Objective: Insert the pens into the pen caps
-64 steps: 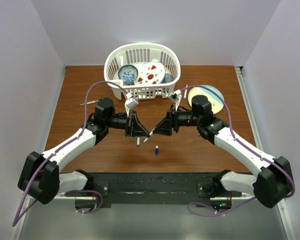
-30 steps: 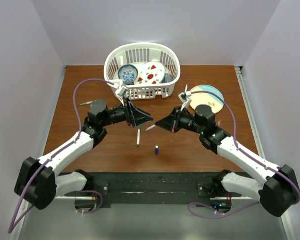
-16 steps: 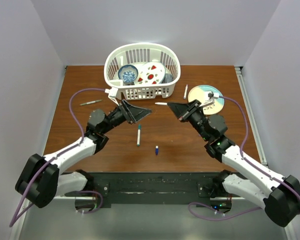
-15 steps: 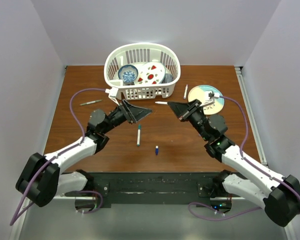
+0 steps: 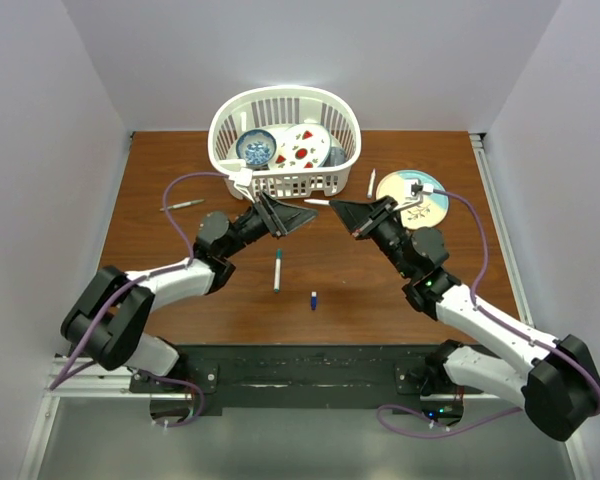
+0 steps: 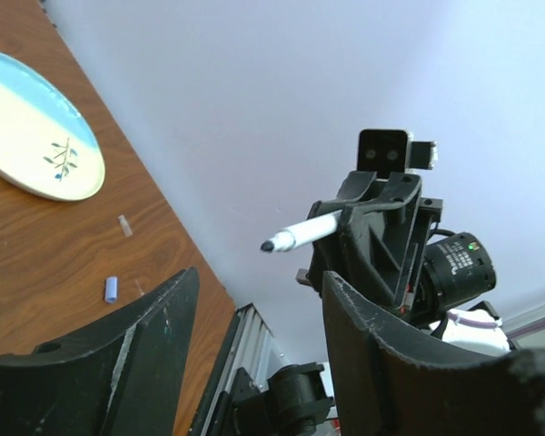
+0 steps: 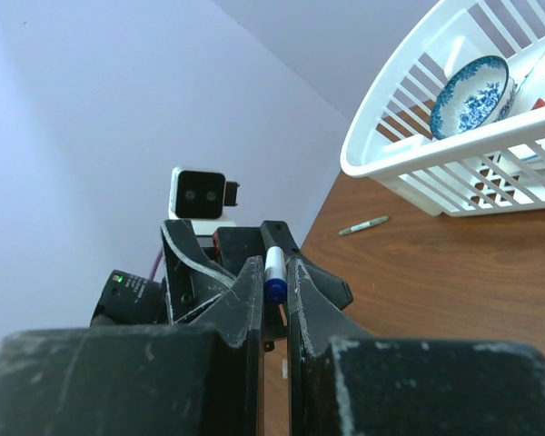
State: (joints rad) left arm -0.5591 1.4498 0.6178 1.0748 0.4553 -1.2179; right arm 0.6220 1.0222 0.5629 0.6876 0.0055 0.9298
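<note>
Right wrist view: we see our right gripper (image 7: 273, 274) clamped on a pen (image 7: 274, 260). Our left gripper (image 6: 261, 277) gapes, empty.

Arms: left arm (image 5: 165, 280) and right arm (image 5: 490, 322) are shelled in white and jointed in black.
Cables: a purple cable (image 5: 200, 177) is looped up from the base plate (image 5: 310, 362).
Grippers: left gripper (image 5: 308, 214) and right gripper (image 5: 334, 207) are fingered in scuffed black.
</note>
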